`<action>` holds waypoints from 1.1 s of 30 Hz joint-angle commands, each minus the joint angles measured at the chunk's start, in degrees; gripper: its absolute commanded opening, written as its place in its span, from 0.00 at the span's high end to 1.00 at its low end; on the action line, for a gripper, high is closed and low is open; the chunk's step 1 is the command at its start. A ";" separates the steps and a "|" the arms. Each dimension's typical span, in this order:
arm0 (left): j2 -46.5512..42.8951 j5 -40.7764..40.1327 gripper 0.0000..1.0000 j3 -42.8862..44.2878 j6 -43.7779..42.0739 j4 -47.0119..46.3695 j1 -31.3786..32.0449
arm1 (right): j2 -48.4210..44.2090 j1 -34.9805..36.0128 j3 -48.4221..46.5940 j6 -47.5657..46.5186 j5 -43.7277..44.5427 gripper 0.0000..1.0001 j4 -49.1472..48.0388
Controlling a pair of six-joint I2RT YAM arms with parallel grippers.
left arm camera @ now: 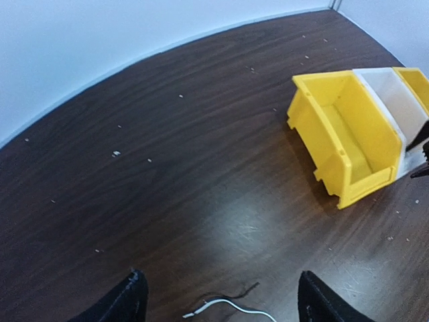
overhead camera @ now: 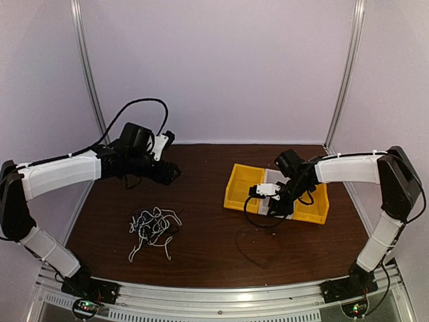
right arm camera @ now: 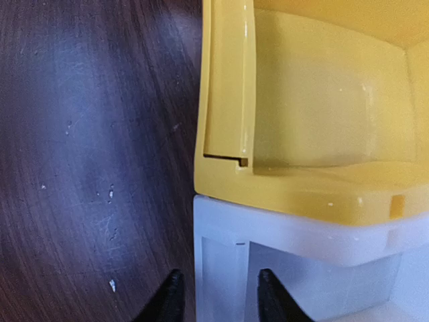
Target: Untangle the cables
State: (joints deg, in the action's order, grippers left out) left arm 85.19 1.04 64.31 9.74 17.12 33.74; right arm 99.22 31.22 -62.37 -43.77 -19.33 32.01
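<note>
White-and-black cables (overhead camera: 154, 228) in a clump, left tool (left arm camera: 221, 298) wide, right tool (right arm camera: 218, 295) narrow, empty.

Dark wooden table (overhead camera: 214, 258) with cables and bins on it

On the left part of the table lies a tangled clump of thin cables (overhead camera: 154, 227), white and dark ones mixed together. On the right part stand a yellow bin (overhead camera: 245, 186), a white bin (right arm camera: 301, 268) touching it, and one more yellow bin (overhead camera: 315, 209). In front of the bins, the wood is bare.
</note>
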 commanded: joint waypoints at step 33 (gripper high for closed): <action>-3.10 -13.80 0.06 -17.22 29.89 16.25 7.13 | -20.84 6.83 5.06 4.96 -17.28 0.47 -0.54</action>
State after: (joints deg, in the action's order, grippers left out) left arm 79.37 -17.65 48.25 43.44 43.27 41.25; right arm 78.22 37.32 -57.56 -39.20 -35.88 32.23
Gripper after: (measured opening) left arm 0.963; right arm 0.538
